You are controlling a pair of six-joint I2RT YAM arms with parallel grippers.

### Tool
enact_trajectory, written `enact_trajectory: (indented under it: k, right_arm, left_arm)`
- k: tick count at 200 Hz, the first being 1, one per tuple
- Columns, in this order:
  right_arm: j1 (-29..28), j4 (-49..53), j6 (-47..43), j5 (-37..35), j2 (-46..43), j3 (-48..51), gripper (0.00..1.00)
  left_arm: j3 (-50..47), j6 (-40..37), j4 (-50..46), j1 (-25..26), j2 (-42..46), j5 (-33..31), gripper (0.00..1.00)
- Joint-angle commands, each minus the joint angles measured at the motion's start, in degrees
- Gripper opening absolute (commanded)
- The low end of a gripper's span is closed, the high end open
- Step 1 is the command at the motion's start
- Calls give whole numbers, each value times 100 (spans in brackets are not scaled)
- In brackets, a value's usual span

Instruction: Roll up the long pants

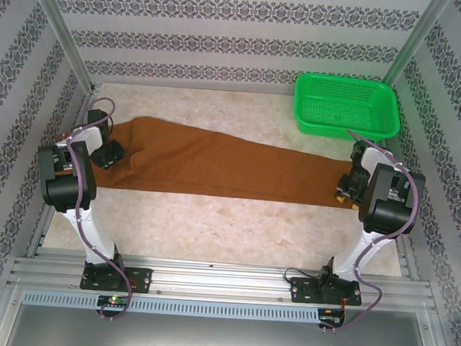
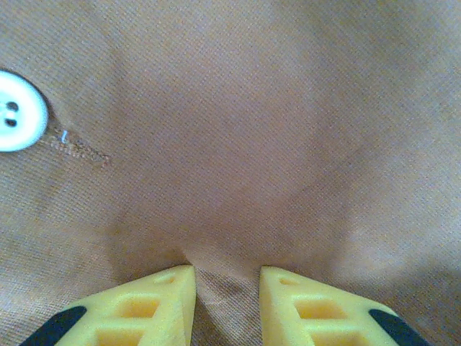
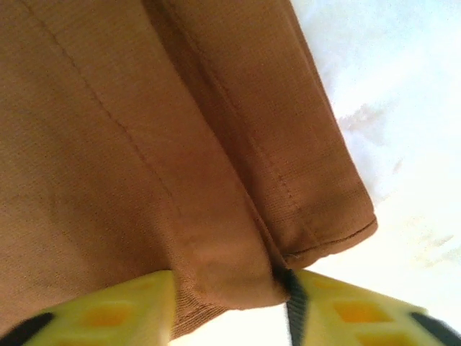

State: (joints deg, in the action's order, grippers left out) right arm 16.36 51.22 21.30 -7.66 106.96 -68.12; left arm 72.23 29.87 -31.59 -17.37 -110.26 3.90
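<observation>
The long pants (image 1: 215, 164) lie flat and stretched across the table, rust-brown, waist end at the left and leg hems at the right. My left gripper (image 1: 109, 155) sits on the waist end. In the left wrist view its yellow fingers (image 2: 166, 303) stand part open over the fabric (image 2: 238, 144), with a white button (image 2: 18, 109) off to the left. My right gripper (image 1: 342, 189) is at the hem end. Seen from the right wrist, the folded hem (image 3: 238, 267) is bunched between the two yellow fingers (image 3: 122, 310), touching both.
A green basket (image 1: 346, 79) stands at the back right corner, just beyond the right arm. Bare pale tabletop (image 1: 235, 221) runs between the pants and the arm bases. Patterned walls and metal posts close in the sides and back.
</observation>
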Motion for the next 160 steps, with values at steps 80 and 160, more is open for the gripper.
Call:
enact_trajectory:
  k: [80, 160]
  right_arm:
    - [451, 237, -74, -936, -45, -629, 0]
    - [1030, 81, -78, -975, 259, -803, 0]
  left_arm:
    - [-399, 5, 180, -275, -100, 287, 24]
    - [-281, 3, -88, -348, 49, -24, 24]
